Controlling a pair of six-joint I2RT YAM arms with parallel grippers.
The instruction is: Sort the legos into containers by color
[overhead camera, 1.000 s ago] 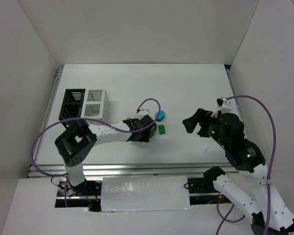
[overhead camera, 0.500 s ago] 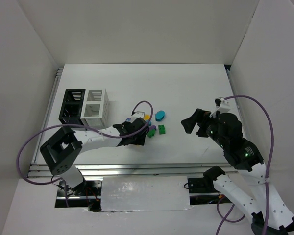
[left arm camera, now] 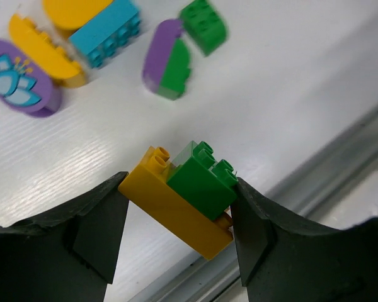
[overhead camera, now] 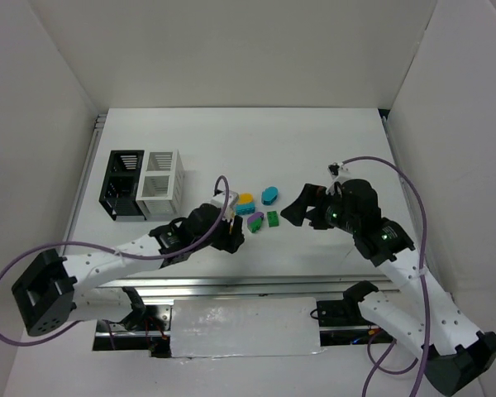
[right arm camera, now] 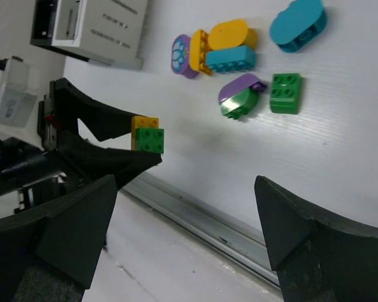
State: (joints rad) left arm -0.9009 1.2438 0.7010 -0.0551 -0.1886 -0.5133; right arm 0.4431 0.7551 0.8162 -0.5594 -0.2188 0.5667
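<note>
The left gripper point(left arm camera: 179, 211) pinched a joined yellow-and-green brick pair point(left arm camera: 198, 182) near the table's point(overhead camera: 331, 149) front edge. The right gripper point(right arm camera: 186, 220) hung spread wide, empty. The other bricks point(overhead camera: 270, 195) lay loose mid-table. None showed in the boxes point(overhead camera: 159, 157), so sorting seemed barely begun.

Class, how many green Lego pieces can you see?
3. A green brick on a yellow brick in the left gripper; a loose green brick on the table; a rounded green piece joined to a purple piece. Containers may hide more.
</note>
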